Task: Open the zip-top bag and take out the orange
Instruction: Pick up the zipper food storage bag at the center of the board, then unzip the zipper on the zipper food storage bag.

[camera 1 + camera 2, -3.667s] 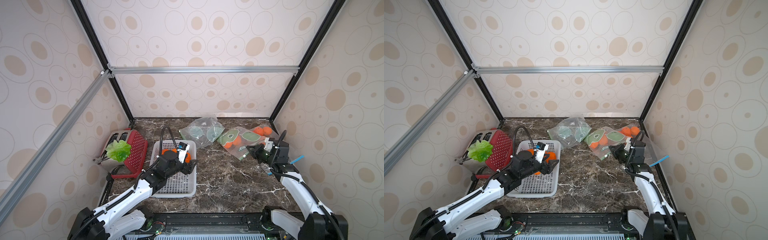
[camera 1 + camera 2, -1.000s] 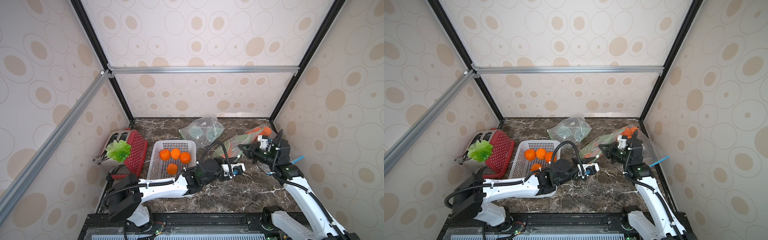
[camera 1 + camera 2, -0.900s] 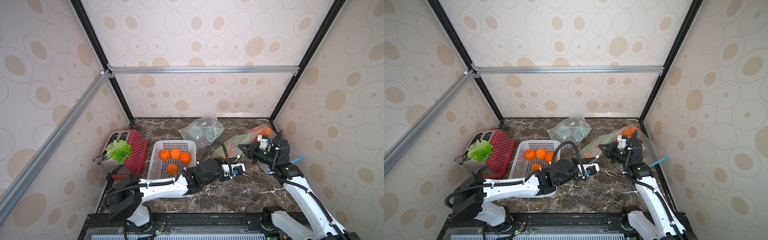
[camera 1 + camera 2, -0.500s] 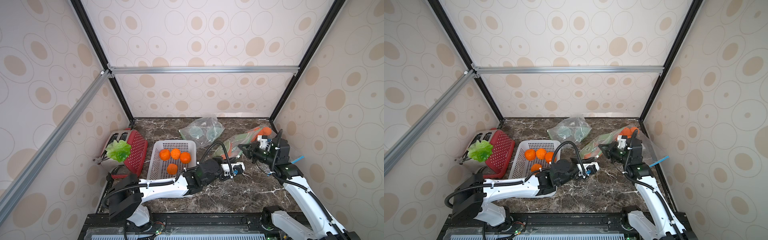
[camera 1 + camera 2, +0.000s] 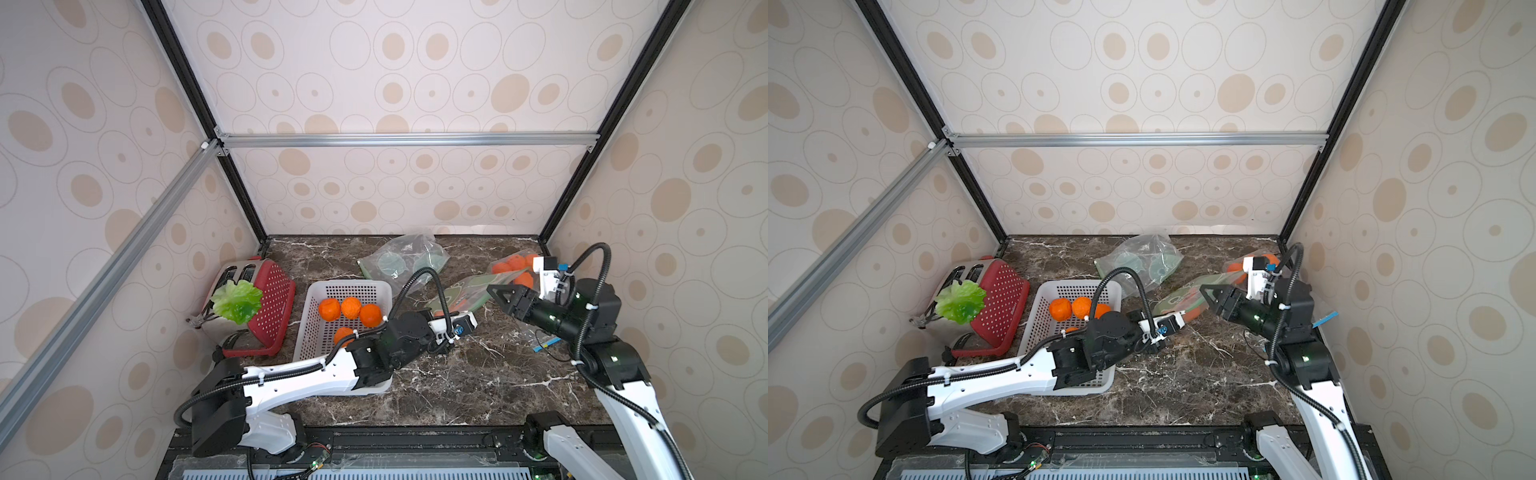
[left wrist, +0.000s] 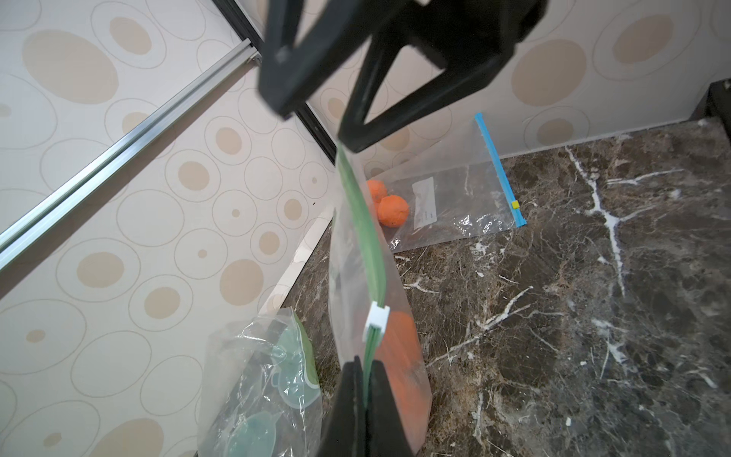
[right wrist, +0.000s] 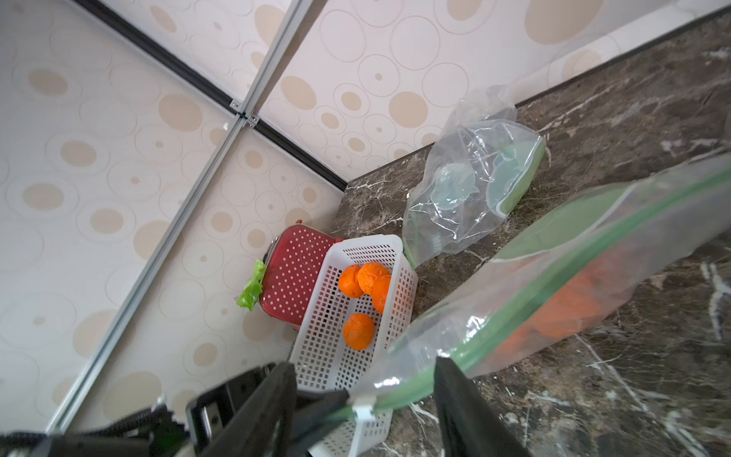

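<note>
The left end effector (image 6: 364,366) pinches the clear green-zipped zip-top bag (image 6: 356,277); the right end effector (image 7: 363,363) is spread. The round orange (image 6: 399,344) is still inside, not yet taken out.

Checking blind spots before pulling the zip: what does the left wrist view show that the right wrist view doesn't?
Left wrist only: the blue-zip bag, two of its four oranges showing. Right wrist only: the white basket with four loose oranges, and the red toaster. Both: the green-zip bag with an orange inside, its white slider, and the crumpled bag.
</note>
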{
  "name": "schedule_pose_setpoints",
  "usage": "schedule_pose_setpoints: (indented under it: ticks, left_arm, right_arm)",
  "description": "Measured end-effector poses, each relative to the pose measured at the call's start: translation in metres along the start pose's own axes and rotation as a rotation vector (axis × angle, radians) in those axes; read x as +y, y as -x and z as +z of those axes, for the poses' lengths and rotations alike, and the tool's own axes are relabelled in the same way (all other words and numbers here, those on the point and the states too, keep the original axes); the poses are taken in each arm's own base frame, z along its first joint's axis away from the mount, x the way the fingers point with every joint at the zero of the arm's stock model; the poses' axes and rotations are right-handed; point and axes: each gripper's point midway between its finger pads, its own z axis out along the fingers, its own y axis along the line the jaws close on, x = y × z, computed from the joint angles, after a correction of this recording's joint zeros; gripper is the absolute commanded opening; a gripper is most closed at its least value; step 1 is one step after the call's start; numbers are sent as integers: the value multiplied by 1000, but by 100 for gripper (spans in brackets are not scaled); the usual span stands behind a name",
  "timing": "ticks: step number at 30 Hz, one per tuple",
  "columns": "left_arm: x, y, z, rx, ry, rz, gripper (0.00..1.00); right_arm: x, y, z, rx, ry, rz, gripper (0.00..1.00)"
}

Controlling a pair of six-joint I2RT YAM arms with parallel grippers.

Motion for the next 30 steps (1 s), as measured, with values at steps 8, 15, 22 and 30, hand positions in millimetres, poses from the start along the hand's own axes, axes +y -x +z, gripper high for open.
schedule_pose_setpoints:
  ticks: [8, 15, 22, 30]
  left_arm:
    - [10, -14, -33, 67, -124, -110, 0]
    - [-15, -21, -50, 93, -289, -150, 0]
    - [-28, -17, -56, 65, -363, -167, 0]
    - [-31, -13, -60, 45, -387, -170, 0]
  right_arm:
    - [49, -47, -58, -29, 190, -515, 54]
    - [81, -81, -67, 10, 431, -950, 51]
    - [68, -106, -15, 217, 516, -1156, 49]
    - [52, -129, 20, 303, 533, -1298, 41]
